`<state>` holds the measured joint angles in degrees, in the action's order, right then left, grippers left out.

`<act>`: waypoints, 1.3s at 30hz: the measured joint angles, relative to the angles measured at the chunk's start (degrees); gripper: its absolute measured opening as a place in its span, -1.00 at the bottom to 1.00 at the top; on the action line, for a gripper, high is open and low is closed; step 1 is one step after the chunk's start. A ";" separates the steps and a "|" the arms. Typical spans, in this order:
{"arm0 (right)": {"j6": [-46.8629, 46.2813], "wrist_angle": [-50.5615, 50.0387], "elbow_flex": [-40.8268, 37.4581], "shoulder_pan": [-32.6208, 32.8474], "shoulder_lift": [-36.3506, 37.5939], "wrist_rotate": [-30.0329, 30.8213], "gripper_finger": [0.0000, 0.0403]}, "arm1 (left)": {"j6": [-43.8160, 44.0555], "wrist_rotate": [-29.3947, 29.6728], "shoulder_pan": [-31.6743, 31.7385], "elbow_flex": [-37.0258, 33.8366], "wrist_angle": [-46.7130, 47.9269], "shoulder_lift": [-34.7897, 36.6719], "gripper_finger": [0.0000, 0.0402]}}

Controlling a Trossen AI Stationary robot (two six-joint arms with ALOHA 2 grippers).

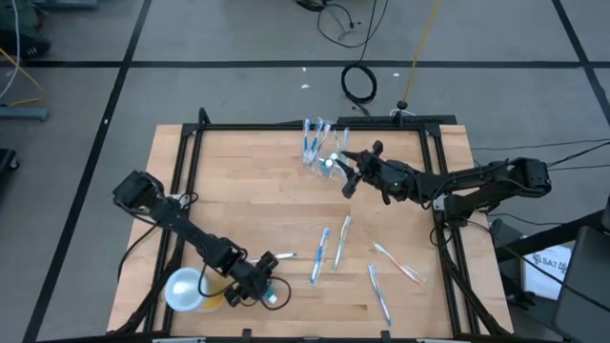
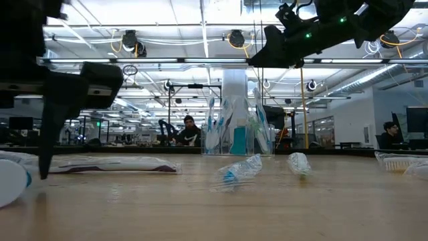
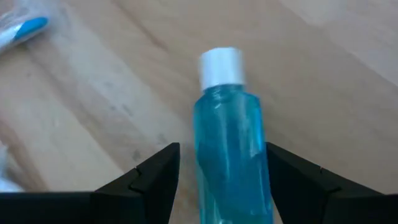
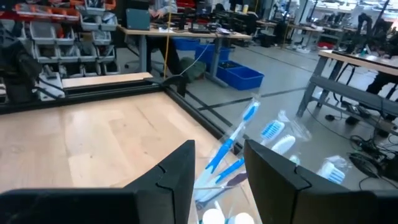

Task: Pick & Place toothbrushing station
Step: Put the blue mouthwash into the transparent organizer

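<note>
A small clear cup (image 1: 319,152) stands at the table's far middle. Several toothbrushes (image 4: 239,130) stand in it, and white caps (image 4: 212,218) show inside. My right gripper (image 1: 345,173) hovers open just above and beside the cup; its wrist view (image 4: 219,146) shows the toothbrushes between its fingers, untouched. A teal tube with a white cap (image 3: 230,124) lies on the table near the front edge (image 1: 274,297). My left gripper (image 3: 222,149) is open with one finger on either side of the tube. Whether a finger touches it, I cannot tell.
Several wrapped toothbrushes (image 1: 319,255) (image 1: 340,240) (image 1: 396,262) lie loose on the wood at the middle and right front. An orange-yellow cup with a white lid (image 1: 186,289) lies by my left gripper. A black frame (image 1: 286,126) edges the table. People sit in the room behind.
</note>
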<state>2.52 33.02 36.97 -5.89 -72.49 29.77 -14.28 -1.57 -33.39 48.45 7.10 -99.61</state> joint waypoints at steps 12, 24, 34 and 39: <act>0.80 -0.01 0.00 -0.02 0.00 -4.30 -0.35 | 2.49 -0.80 4.12 -0.04 0.23 0.02 -0.39; 1.31 0.54 0.00 0.00 0.00 -9.03 -0.35 | 0.09 10.64 7.48 0.25 0.27 3.78 -0.43; 6.01 -0.29 0.00 -0.02 0.00 -17.59 -0.35 | -0.22 33.93 15.47 0.73 -5.40 14.21 -0.44; 7.38 -0.32 0.00 0.00 0.00 -25.80 -0.35 | 0.27 31.72 23.22 0.74 -15.67 15.03 -0.44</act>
<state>9.90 32.70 36.97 -5.89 -72.49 3.97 -14.01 30.15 -10.17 49.19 -8.57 -84.58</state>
